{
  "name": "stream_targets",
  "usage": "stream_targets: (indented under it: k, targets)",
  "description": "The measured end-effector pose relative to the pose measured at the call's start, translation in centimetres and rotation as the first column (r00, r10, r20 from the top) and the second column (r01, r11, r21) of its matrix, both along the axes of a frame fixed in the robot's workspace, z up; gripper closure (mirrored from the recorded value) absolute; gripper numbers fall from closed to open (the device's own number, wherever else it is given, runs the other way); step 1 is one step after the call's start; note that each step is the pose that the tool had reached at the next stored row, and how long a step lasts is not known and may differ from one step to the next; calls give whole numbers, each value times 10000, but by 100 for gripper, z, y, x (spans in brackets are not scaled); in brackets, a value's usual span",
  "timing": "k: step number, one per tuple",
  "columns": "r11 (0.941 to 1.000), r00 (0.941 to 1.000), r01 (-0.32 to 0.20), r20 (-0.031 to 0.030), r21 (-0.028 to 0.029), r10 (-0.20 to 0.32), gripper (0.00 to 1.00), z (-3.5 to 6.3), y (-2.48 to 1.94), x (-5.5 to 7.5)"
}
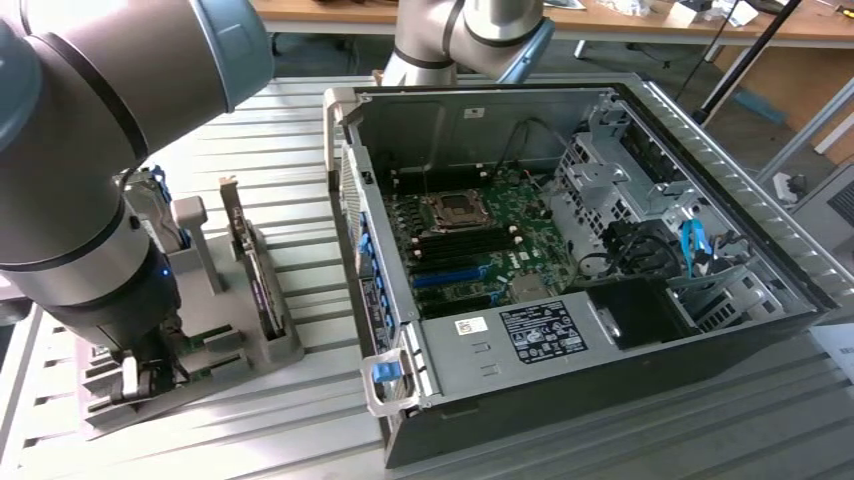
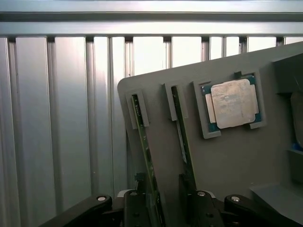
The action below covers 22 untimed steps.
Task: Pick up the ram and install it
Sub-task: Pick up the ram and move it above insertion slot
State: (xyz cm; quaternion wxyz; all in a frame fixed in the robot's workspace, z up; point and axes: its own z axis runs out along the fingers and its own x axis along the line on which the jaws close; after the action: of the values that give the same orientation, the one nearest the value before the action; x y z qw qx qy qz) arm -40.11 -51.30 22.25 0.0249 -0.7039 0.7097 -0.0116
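- Open computer case (image 1: 561, 425) sits mid-frame in the exterior view, on the slatted desk (image 1: 287, 130).
- The arm (image 1: 80, 150) blocks much of the grey holder (image 1: 274, 345), lower left.
- Tool (image 2: 168, 210) is part open and gripping nothing, straddling the ram (image 2: 143, 137), which stands in its holder slot with its near end hidden.
- Second stick (image 2: 182, 137) and processor chip (image 2: 232, 103) sit alongside.

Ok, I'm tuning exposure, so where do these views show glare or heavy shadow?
Exterior view: the table slats wash out pale, while the computer case interior stays dark. Wrist view: glare on the slats, a soft sheen on the processor, the ram dim in its slot.
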Motion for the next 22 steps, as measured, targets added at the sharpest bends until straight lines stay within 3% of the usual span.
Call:
stream_targets:
  k: [22]
  targets:
    - [10000,10000,0,-2,-2,0,60,-165,0,-2]
